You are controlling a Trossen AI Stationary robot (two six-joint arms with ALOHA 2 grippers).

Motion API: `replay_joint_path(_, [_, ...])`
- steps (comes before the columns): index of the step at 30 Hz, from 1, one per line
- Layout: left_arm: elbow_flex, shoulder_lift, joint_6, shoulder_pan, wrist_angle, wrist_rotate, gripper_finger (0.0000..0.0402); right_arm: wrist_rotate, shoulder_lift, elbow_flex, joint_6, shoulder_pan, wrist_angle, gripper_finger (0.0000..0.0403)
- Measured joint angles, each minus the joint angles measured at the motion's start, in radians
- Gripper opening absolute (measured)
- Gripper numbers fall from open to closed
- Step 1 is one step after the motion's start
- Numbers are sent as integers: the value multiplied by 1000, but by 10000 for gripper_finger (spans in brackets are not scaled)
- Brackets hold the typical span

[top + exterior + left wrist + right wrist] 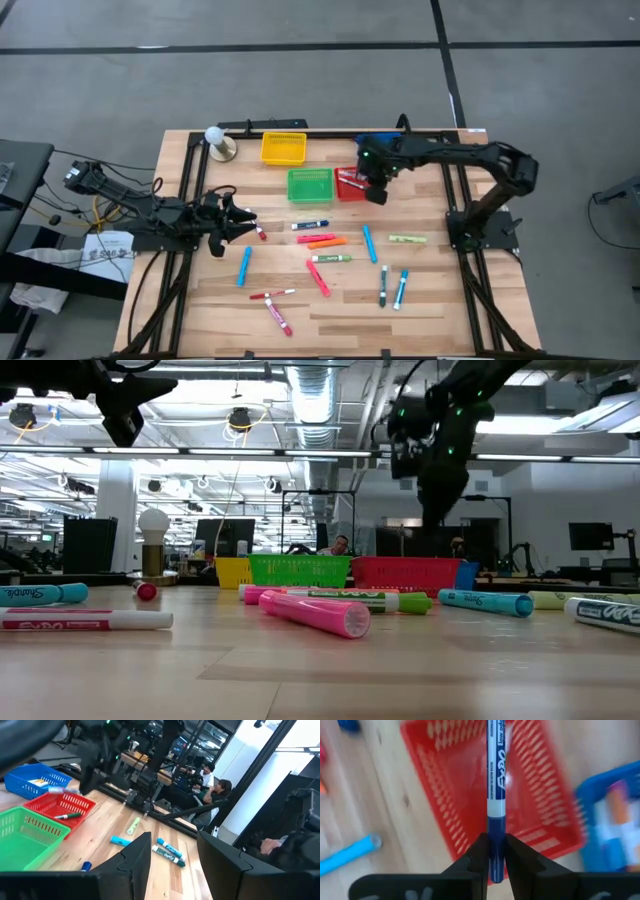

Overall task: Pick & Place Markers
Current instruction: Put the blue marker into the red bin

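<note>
While the right gripper (494, 851) hangs over the red basket (470, 795), I've got a blue-capped white marker (495, 775) pinched at its cap end, fingers narrow around it. Long axis runs straight out ahead of the fingers, and in the wrist view the barrel lies entirely across the red mesh floor. So as I read it the drop is nearly lined up: marker directly above the basket, not over the blue basket (615, 815) just beside it. From above, I see the right arm reaching in from the table's right side, wrist pitched down over the red basket, next to the green basket (310, 185).

Left gripper (236, 226) waits high over the left part of the table, fingers partly apart, holding nothing. Loose markers (330, 241) lie scattered mid-table, between the two arms; the pink one (318, 277) is about equally reachable.
</note>
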Motion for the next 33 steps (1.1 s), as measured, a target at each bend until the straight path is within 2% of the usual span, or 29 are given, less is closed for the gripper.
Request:
replay_joint_path(7, [0,2,-1,0,7,0,159,-31,80,0,32,8,-39,38])
replay_joint_path(26, [0,2,-1,0,18,0,159,-80,84,2,105,9,-51,49])
replay_joint_path(33, [0,2,-1,1,22,0,159,-80,84,2,105,9,-41,73])
